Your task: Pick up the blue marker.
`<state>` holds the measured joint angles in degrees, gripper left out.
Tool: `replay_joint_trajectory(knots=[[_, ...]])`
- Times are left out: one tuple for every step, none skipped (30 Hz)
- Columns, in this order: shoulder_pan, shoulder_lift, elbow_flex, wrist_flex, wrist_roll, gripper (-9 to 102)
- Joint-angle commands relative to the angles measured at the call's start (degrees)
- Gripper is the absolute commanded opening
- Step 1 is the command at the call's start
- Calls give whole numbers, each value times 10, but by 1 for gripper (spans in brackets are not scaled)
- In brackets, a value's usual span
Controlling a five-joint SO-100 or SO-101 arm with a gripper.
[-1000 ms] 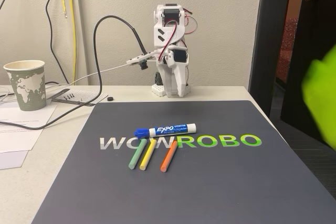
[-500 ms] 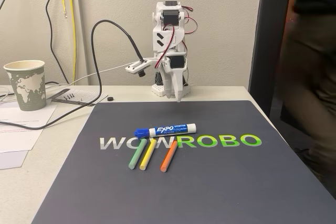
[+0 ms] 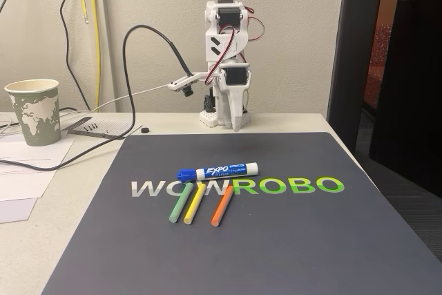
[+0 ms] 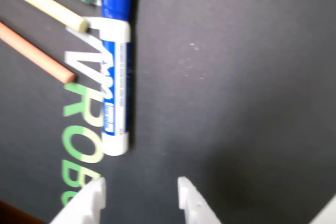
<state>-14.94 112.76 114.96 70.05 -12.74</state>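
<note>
The blue marker (image 3: 217,171) lies flat on the dark mat, a white barrel with an Expo label and its blue cap to the left in the fixed view. In the wrist view the marker (image 4: 113,72) runs up and down at left, cap at the top. My gripper (image 3: 238,126) hangs fingers-down at the white arm's base, behind the mat's far edge and well back from the marker. The wrist view shows the gripper (image 4: 140,188) open at the bottom edge, nothing between its fingertips (image 4: 185,190), the marker's end just up and left of them.
Thin green (image 3: 183,203), yellow (image 3: 195,203) and orange (image 3: 222,204) sticks lie fanned just in front of the marker. A paper cup (image 3: 33,110), papers and black cables sit at the left. A dark door frame (image 3: 349,46) stands at the right.
The person passing in the doorway at right is gone. The arm has shifted slightly at its base, the gripper turning a little. Marker and sticks have not moved.
</note>
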Motion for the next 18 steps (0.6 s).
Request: replay_joint_trajectory(knots=[[-4,-7,-26,-33,29,16],[-4,-12,-25,-42,37,16],[-4,-18,-25,-51,45,15],[-4,-26,-25,-62,53,15],[-4,-33,-25,-71,59,14],[-4,-40,-25,-79,65,13],[-2,-46,-25,-87,70,12],[-1,-53,-25,-93,75,11],[1,-61,-26,-98,79,11],[2,-65,-26,-101,83,10],[2,-71,-26,-106,87,9],[2,-77,-26,-112,93,9],[2,-83,-26,-117,97,8],[2,-87,-26,-123,98,8],[2,-93,-26,-129,99,7],[2,-98,-26,-134,99,7],[2,-104,-26,-139,98,7],[2,-108,-26,-143,97,8]])
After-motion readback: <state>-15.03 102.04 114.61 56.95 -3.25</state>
